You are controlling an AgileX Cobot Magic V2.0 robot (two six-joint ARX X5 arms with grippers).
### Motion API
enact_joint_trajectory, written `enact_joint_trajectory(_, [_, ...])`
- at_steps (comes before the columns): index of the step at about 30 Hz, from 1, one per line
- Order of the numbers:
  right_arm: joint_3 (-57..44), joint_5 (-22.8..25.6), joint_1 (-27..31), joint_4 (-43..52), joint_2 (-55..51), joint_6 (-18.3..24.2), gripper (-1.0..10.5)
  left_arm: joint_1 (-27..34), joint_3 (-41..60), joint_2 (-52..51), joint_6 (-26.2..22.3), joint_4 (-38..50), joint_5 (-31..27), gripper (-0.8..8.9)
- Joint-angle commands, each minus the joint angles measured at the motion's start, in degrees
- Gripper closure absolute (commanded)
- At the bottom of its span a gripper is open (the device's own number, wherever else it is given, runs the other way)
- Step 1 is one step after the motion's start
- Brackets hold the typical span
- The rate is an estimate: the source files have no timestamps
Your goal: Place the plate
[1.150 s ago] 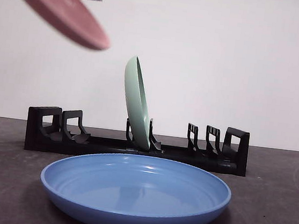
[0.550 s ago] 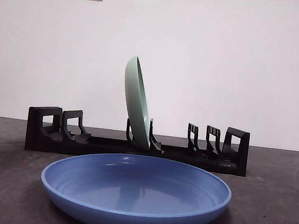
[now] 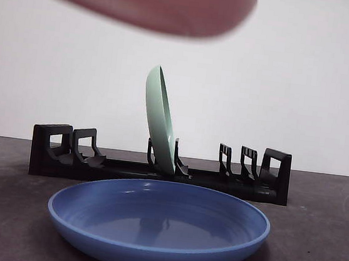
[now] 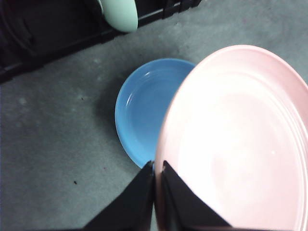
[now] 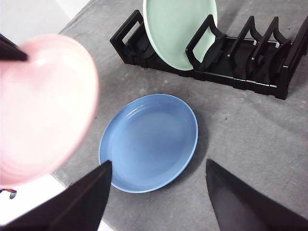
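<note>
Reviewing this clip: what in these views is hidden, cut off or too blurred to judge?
- Pink plate: front view, blurred and cut by the top edge; its height above the black rack is unclear.
- Left hand: out of the front view; only its jaw tips show in the left wrist view.
- Green plate: cut off in the left wrist view.
</note>
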State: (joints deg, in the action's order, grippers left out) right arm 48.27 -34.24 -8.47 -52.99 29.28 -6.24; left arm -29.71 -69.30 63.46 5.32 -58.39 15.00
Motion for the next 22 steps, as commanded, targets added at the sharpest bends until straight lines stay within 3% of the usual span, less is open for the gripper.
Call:
enact_joint_trajectory(1, [0.31, 0.15, -0.02, 0.66, 0.2, 0.59, 6.4, -0.37, 5.27, 0.35, 0.52, 6.38, 0.66, 8.0])
enact_joint_trajectory(9, [0.31, 0.15, -0.02, 0.68, 0.2, 0.61, 6.4, -0.52, 19.85, 1.66, 5.75, 26.84, 0.94, 8.0])
enact_joint_trajectory(22, [0.31, 0.15, -0.02, 0.7, 0.2, 0.63, 6.4, -0.59, 22.45, 11.15, 10.75, 39.89, 0.94, 8.0])
